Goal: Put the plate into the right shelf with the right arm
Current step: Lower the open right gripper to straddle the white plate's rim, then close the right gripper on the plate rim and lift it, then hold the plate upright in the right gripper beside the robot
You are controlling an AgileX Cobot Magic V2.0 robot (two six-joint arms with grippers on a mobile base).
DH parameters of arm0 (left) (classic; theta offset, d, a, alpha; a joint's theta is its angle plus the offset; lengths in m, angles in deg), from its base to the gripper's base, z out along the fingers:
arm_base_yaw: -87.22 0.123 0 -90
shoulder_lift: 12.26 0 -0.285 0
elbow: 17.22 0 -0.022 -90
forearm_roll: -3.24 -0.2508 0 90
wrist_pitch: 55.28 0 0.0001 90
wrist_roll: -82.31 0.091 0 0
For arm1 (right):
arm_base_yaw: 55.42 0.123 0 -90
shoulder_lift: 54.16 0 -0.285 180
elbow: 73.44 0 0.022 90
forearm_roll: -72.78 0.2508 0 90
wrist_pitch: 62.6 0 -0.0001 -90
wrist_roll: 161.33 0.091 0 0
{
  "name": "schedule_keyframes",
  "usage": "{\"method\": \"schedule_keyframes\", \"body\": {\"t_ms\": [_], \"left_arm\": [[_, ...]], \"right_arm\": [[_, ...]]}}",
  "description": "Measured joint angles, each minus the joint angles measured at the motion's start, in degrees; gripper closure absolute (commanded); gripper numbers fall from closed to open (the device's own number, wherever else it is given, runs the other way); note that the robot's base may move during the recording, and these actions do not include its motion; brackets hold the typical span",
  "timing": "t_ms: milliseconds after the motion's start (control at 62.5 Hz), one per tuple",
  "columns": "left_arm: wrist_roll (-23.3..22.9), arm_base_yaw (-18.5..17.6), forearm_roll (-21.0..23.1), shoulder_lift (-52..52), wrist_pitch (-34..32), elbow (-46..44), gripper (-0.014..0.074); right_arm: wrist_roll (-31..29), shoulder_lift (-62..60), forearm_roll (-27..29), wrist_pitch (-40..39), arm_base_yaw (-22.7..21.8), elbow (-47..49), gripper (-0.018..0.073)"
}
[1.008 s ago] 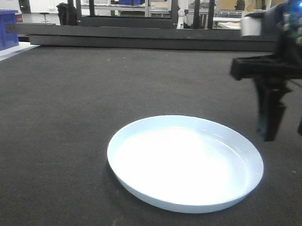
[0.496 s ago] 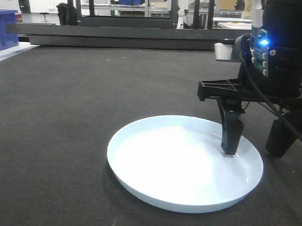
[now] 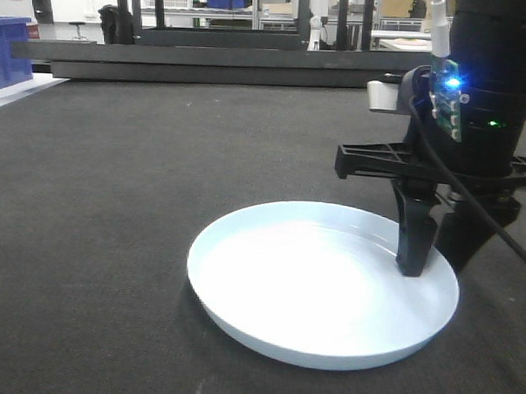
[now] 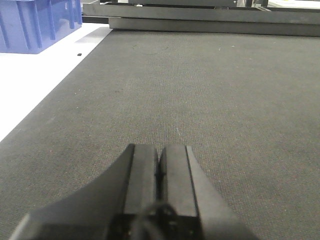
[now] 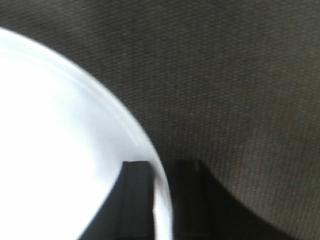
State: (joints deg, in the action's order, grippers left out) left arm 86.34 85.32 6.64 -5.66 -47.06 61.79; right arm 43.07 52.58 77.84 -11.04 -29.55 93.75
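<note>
The plate (image 3: 311, 286), round, glossy and pale white-blue, lies flat on the dark mat (image 3: 106, 199) in the front view. My right gripper (image 3: 434, 267) comes down from above at the plate's right rim, with one finger inside the dish and the other outside it. In the right wrist view the rim of the plate (image 5: 50, 150) fills the gap between the two dark fingers of the right gripper (image 5: 162, 167), which is shut on it. My left gripper (image 4: 160, 155) hovers low over bare mat, shut and empty. The right shelf is out of view.
A blue plastic bin (image 3: 7, 51) stands at the far left on a white surface (image 4: 30, 85) beside the mat; it also shows in the left wrist view as the blue bin (image 4: 35, 25). A low dark beam (image 3: 251, 70) runs across the mat's back edge.
My right arm came in from the right and lowered onto the plate's right rim. The outer finger then closed in towards the inner one. The plate has not moved.
</note>
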Motion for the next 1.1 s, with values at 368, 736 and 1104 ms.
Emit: {"method": "schedule_keyframes", "body": {"t_ms": [368,736,1104], "left_arm": [[0.0,0.0,0.0,0.0,0.0,0.0,0.0643],[0.0,0.0,0.0,0.0,0.0,0.0,0.0643],[0.0,0.0,0.0,0.0,0.0,0.0,0.0643]], "right_arm": [[-0.78,-8.5,0.12,-0.62,-0.92,-1.12,0.0505],[-10.47,-33.2,-4.47,-10.02,-12.74,-15.71,0.0505],[-22.94,-55.74,-3.73,-26.3,-28.29,-28.51,0.0505]]}}
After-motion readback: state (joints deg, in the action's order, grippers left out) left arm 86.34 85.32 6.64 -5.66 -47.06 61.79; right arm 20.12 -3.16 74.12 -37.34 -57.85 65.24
